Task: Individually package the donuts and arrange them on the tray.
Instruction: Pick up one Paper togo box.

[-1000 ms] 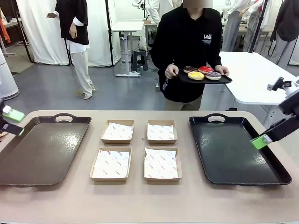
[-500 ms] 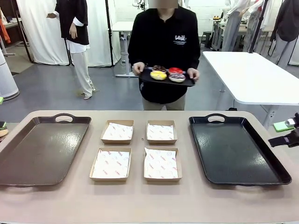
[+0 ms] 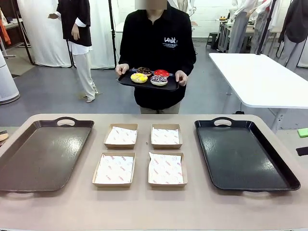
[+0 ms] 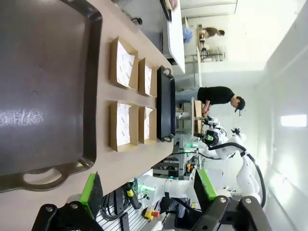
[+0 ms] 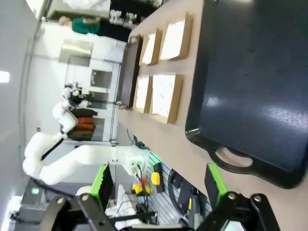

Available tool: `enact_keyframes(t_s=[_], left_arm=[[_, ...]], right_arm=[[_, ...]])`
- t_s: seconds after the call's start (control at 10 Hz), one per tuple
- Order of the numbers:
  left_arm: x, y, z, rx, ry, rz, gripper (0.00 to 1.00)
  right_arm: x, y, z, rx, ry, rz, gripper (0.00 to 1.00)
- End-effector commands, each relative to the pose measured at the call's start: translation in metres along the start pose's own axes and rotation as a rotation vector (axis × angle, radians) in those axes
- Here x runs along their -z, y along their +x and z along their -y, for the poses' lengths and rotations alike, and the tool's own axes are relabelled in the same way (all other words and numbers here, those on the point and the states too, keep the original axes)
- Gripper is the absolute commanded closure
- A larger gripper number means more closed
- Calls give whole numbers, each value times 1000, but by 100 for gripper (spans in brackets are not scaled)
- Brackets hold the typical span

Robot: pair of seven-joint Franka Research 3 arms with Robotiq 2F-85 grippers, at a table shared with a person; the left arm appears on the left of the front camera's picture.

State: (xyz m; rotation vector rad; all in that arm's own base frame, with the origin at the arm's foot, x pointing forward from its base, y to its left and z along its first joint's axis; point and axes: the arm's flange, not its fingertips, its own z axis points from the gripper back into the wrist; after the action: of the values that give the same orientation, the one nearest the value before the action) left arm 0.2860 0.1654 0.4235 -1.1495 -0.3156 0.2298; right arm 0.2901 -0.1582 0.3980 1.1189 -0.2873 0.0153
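Four donuts sit on a small black tray (image 3: 126, 82) that a person in a black top carries at waist height, well back from the far edge of the surface (image 3: 144, 207). One hand (image 3: 121, 69) grips each end of that small tray. The yellow donut (image 3: 139, 77) is nearest the front on the robot's left, the sprinkled donut (image 3: 158, 80) is beside it, the dark donut (image 3: 144, 70) is behind the yellow one, and the red donut (image 3: 161, 73) is behind the sprinkled one. All four sit close together.

On the tan surface, a large brown tray (image 3: 29, 159) with a handle cut-out lies on the robot's left side, and a large black tray (image 3: 240, 159) of the same shape lies on the right side. Between them are four shallow cardboard boxes in two rows of two, each lined with white printed paper: far left box (image 3: 121, 135), far right box (image 3: 166, 136), near left box (image 3: 114, 169), near right box (image 3: 166, 169). The boxes are apart from each other and from the trays.

The left fingers (image 4: 90, 192) are spread wide with nothing between them; in the left wrist view they hang off the end of the brown tray, near its handle. The right fingers (image 5: 102, 182) are also spread wide and hold nothing; in the right wrist view they hang past the handle end of the black tray. In the front view, one green pad (image 3: 302, 132) pokes in at the right edge, off to the side of the black tray.
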Motion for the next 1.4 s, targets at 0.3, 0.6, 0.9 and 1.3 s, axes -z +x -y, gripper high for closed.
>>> enact_keyframes(t_s=[0.3, 0.6, 0.9, 1.3], left_arm=[[-44, -9, -4, 47, 23, 32, 0], [-39, -5, -4, 11, 16, 43, 0], [-39, -5, -4, 11, 16, 43, 0], [-39, -5, -4, 11, 16, 43, 0]], right_arm=[[-22, -3, 5, 22, 25, 82, 0], [-19, -5, 8, 34, -5, 61, 0], [-19, -5, 8, 34, -5, 61, 0], [-19, -5, 8, 34, -5, 61, 0]])
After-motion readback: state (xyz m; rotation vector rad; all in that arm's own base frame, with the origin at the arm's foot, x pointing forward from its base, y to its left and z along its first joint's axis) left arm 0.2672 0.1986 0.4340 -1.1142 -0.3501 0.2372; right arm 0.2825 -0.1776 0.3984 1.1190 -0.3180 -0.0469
